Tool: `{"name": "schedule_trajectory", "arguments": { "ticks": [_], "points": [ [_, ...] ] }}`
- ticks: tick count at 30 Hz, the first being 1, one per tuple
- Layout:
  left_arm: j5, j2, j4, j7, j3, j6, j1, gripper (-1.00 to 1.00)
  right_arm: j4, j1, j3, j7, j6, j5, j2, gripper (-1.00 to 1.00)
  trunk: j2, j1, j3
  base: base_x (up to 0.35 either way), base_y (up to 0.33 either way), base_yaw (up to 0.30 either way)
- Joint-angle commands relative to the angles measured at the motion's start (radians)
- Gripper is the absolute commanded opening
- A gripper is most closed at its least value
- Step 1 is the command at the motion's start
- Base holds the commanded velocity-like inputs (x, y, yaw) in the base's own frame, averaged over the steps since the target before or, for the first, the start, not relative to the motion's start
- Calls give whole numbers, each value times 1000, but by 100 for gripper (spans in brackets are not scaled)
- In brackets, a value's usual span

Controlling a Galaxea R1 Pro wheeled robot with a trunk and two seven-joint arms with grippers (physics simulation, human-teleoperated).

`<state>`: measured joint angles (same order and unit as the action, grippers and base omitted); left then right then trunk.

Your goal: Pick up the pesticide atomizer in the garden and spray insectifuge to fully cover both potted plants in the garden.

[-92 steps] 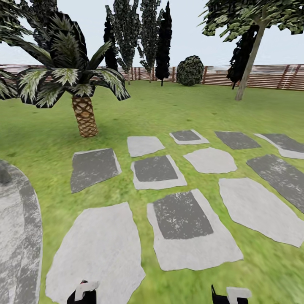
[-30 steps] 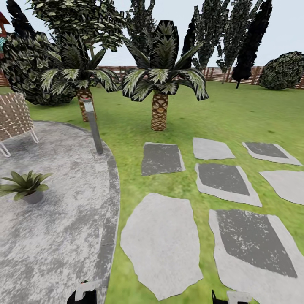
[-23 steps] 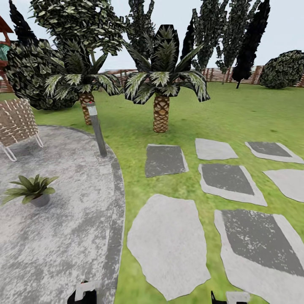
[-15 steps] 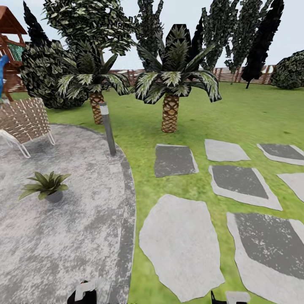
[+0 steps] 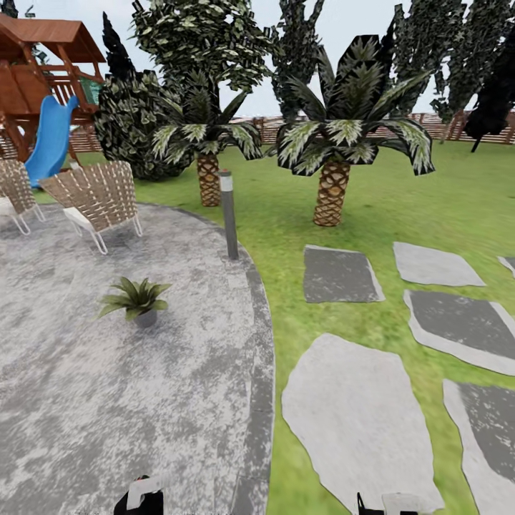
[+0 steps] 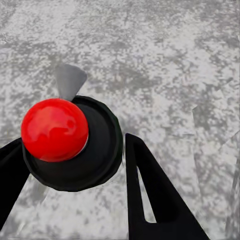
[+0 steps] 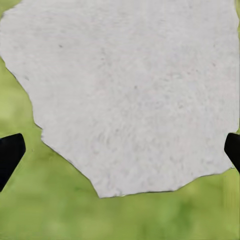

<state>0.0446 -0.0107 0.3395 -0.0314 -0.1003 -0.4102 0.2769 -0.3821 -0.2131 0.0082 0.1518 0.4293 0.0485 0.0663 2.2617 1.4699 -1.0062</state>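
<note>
One potted plant, a low rosette of pointed green leaves in a small dark pot, stands on the round grey patio of the garden, ahead and to my left. The pesticide atomizer is in view in the left wrist view. My left gripper and right gripper peek in at the head view's lower edge. In the left wrist view the left gripper is closed on the atomizer above the patio, with its red dome on a black disc seen between its fingers. The right gripper is open wide over a pale stepping stone and grass.
A grey bollard lamp stands at the patio's edge. Two wicker chairs sit at the back left, before a wooden playset with a blue slide. Two palms and stepping stones occupy the lawn on the right, with a slatted fence behind.
The camera has swung left, so the whole scene slid right. The patio, potted plant, bollard, chairs and playset came into view. Both grippers stay as they were.
</note>
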Motion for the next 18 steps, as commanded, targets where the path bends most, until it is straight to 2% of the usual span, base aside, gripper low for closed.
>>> {"name": "schedule_trajectory", "arguments": {
  "ticks": [1, 7, 13, 18],
  "points": [
    [4, 0, -1, -1, 2, -3, 1, -100, 0, 0, 1, 6, 2, 5, 0, 100, 0, 0, -1, 0, 306, 276],
    [4, 0, -2, -1, 2, -3, 1, -100, 1, 0, 1, 6, 2, 5, 0, 100, 0, 0, -1, 13, 306, 227],
    [4, 0, -2, -1, 2, -3, 1, -100, 1, 0, 1, 6, 2, 5, 1, 100, 0, 0, -1, 118, 287, 34],
    [4, 1, -2, -1, 2, -2, 1, -100, 2, 0, 1, 6, 2, 5, 0, 100, 0, 0, -1, 226, 151, 2]
  ]
}}
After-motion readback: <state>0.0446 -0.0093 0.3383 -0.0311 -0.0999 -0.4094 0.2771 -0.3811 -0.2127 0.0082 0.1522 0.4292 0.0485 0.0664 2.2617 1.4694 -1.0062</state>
